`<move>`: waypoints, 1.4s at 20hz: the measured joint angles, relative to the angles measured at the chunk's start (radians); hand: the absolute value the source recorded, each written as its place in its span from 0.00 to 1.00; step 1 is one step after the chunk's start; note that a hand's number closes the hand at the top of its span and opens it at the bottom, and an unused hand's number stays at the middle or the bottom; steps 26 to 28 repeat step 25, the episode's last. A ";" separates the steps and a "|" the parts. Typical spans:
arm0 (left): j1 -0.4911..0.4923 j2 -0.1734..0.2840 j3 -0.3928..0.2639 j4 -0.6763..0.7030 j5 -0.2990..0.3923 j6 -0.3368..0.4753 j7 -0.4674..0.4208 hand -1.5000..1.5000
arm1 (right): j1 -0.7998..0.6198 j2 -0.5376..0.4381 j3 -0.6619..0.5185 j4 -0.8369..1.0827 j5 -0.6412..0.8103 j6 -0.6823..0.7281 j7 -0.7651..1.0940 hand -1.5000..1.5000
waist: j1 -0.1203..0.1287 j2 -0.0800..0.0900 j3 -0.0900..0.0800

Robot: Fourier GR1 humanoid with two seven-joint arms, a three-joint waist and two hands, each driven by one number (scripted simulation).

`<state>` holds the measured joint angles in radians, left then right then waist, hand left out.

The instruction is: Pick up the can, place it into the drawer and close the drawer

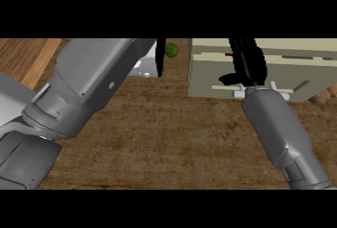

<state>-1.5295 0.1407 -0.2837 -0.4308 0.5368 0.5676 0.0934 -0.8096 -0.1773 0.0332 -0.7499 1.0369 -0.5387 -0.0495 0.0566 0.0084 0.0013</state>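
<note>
— Where's the can?

— I can't pick it out for certain. A red sliver (228, 54) shows at the left edge of my right hand (245, 62), over the beige drawer unit (296, 67) – it may be the can, but too little of it shows for me to say.

— So is that hand grasping it?

— I can't tell. The hand lies over the unit's top, reaching toward the far side, and seen from above it is one dark shape. Whether it's clenched, released or wrapped round something isn't visible. My right forearm (283, 133) runs back from it toward the near right corner.

— And the drawer itself?

— Its pale bar handle (280, 90) sits on the unit's near edge, just at my wrist. I can't say whether the drawer is pulled out or pushed in.

— Your other hand?

— Only a thin black strip of my left hand (160, 58) shows, at the far end of my left forearm (92, 84), which fills the left side. Its state I can't tell either. Just right of it lies a small green object (172, 49). A brownish rounded thing (320, 98) peeks out at the unit's near right corner. All this is on the brown counter (171, 138).
</note>
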 measured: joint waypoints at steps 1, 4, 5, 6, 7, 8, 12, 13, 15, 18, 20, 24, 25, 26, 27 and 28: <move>0.009 0.013 0.000 -0.008 -0.002 -0.008 0.007 0.00 | -0.027 -0.002 -0.010 0.036 0.003 -0.013 -0.003 0.00 | 0.002 0.002 0.001; 0.037 0.029 -0.007 -0.050 -0.009 -0.013 0.026 0.00 | -0.104 -0.002 -0.034 0.130 0.017 -0.059 -0.002 0.00 | 0.016 0.003 0.000; 0.048 0.033 -0.010 -0.062 -0.013 -0.014 0.028 0.00 | -0.135 -0.002 -0.039 0.161 0.023 -0.065 0.002 0.00 | 0.020 0.004 0.000; 0.054 0.038 -0.013 -0.076 -0.015 -0.017 0.036 0.00 | -0.156 -0.006 -0.047 0.188 0.023 -0.073 -0.006 0.00 | 0.024 0.005 0.000; 0.063 0.048 -0.015 -0.089 -0.017 -0.022 0.042 0.00 | -0.178 -0.007 -0.053 0.215 0.026 -0.079 -0.004 0.00 | 0.028 0.006 0.001; 0.068 0.062 -0.015 -0.103 -0.017 -0.032 0.054 0.00 | -0.198 -0.009 -0.056 0.239 0.032 -0.083 0.003 0.00 | 0.035 0.007 0.001; 0.100 0.090 -0.021 -0.161 -0.020 -0.040 0.086 0.00 | -0.257 -0.018 -0.072 0.318 0.035 -0.087 -0.011 0.00 | 0.042 0.011 0.003; 0.116 0.096 -0.023 -0.179 -0.021 -0.043 0.089 0.00 | -0.267 -0.017 -0.076 0.334 0.035 -0.089 -0.015 0.00 | 0.043 0.011 0.003; 0.137 0.108 -0.024 -0.202 -0.022 -0.050 0.092 0.00 | -0.289 -0.018 -0.085 0.361 0.031 -0.092 -0.025 0.00 | 0.047 0.015 0.004; 0.169 0.126 -0.026 -0.252 -0.019 -0.060 0.111 0.00 | -0.305 -0.020 -0.099 0.392 0.025 -0.097 -0.045 0.00 | 0.053 0.014 0.004; 0.196 0.135 -0.031 -0.282 -0.022 -0.062 0.111 0.00 | -0.320 -0.019 -0.113 0.407 0.012 -0.085 -0.066 0.00 | 0.052 0.018 0.006; 0.249 0.164 -0.033 -0.343 -0.019 -0.079 0.121 0.00 | -0.324 -0.018 -0.150 0.415 -0.029 -0.080 -0.143 0.00 | 0.050 0.020 0.008; 0.256 0.174 -0.033 -0.357 -0.020 -0.079 0.128 0.00 | -0.328 -0.020 -0.158 0.419 -0.037 -0.074 -0.161 0.00 | 0.049 0.022 0.010; 0.256 0.174 -0.033 -0.357 -0.020 -0.079 0.128 0.00 | -0.328 -0.020 -0.158 0.419 -0.037 -0.074 -0.161 0.00 | 0.049 0.022 0.010; 0.256 0.174 -0.033 -0.357 -0.020 -0.079 0.128 0.00 | -0.328 -0.020 -0.158 0.419 -0.037 -0.074 -0.161 0.00 | 0.049 0.022 0.010; 0.256 0.174 -0.033 -0.357 -0.020 -0.079 0.128 0.00 | -0.328 -0.020 -0.158 0.419 -0.037 -0.074 -0.161 0.00 | 0.049 0.022 0.010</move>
